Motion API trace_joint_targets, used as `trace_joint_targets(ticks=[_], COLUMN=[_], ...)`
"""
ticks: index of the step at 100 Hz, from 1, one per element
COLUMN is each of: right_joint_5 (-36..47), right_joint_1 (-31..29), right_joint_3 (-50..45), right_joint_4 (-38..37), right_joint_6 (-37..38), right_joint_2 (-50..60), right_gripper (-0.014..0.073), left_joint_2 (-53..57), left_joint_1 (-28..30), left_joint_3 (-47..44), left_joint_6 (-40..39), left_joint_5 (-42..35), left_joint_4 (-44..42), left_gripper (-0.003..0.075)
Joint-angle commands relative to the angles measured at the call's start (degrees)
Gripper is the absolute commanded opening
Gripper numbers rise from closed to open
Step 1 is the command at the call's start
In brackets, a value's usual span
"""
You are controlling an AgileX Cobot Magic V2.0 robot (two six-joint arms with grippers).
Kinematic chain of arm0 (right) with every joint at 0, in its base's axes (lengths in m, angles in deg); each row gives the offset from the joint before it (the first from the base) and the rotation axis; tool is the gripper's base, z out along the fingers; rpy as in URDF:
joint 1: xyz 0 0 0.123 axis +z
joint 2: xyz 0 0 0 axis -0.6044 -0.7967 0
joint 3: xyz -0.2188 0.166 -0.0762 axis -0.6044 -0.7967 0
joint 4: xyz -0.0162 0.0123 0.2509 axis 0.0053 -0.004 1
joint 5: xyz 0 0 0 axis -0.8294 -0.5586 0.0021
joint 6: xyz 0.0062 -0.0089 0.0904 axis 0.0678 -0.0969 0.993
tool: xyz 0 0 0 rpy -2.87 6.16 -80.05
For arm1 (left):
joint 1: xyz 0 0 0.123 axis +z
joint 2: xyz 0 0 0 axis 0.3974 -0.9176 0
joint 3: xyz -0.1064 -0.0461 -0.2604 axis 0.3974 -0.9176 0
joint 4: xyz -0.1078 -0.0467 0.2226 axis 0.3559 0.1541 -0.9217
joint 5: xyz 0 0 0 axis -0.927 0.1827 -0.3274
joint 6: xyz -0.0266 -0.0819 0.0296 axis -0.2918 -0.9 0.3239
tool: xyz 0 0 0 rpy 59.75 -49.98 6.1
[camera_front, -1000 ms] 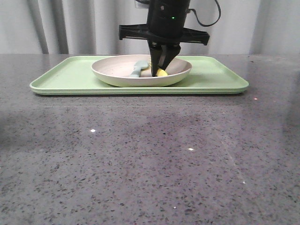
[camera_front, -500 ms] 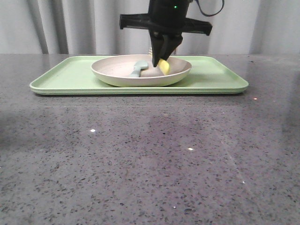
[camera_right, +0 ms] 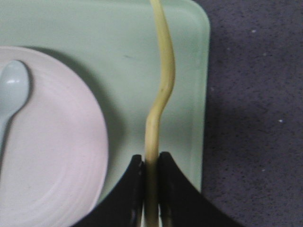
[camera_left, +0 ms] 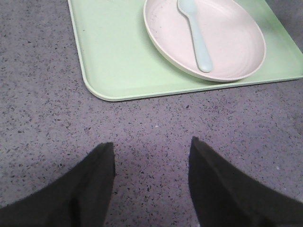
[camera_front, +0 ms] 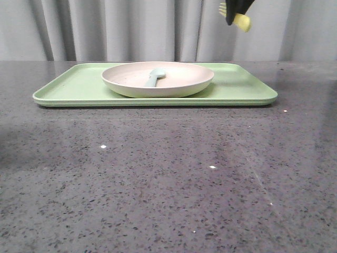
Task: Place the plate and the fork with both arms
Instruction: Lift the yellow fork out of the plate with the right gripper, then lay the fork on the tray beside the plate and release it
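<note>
Right gripper (camera_right: 151, 163) clamped on fork (camera_right: 163, 85), high above tray (camera_front: 237, 84).
Left gripper (camera_left: 151, 156) fingers apart, empty; plate (camera_front: 184, 79) holds spoon (camera_front: 154, 77).

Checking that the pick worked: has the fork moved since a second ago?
Yes. The fork, shut in the right gripper, has gone from inside the plate to high above the tray, up and rightward.

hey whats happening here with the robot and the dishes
The right gripper is shut on the yellow fork and holds it in the air above the green tray. The plate sits on the tray with a pale blue spoon in it. The left gripper hovers open over the table, holding nothing.
</note>
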Motion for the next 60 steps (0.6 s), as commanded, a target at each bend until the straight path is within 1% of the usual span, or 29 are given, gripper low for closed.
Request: trace_joint_targets(ticks=[1, 11, 27, 60], right_joint_5=[-4.54, -4.62, -3.7, -2.56], right_joint_1=[-1.8, -3.05, -4.28, -4.73], right_joint_3=[1.21, 0.82, 0.77, -0.31], right_joint_4=[-1.13, -0.11, 3.7, 8.12], right_joint_6=[-1.5, -2.47, -3.64, -5.33], right_joint_2=[3.73, 3.73, 3.14, -0.78], right_gripper=[0.0016, 0.0016, 0.0016, 0.0016], left_joint_2=[0.73, 0.73, 0.73, 0.73], left_joint_1=[-0.41, -0.41, -0.41, -0.41], left_joint_3=[1.62, 1.62, 1.62, 1.62], left_joint_6=[-0.06, -0.06, -0.06, -0.06], left_joint_5=[-3.27, -3.27, -3.35, -3.4], left_joint_4=[0.64, 0.64, 0.64, 0.76], left_gripper=[0.0356, 0.0356, 0.0356, 0.0356])
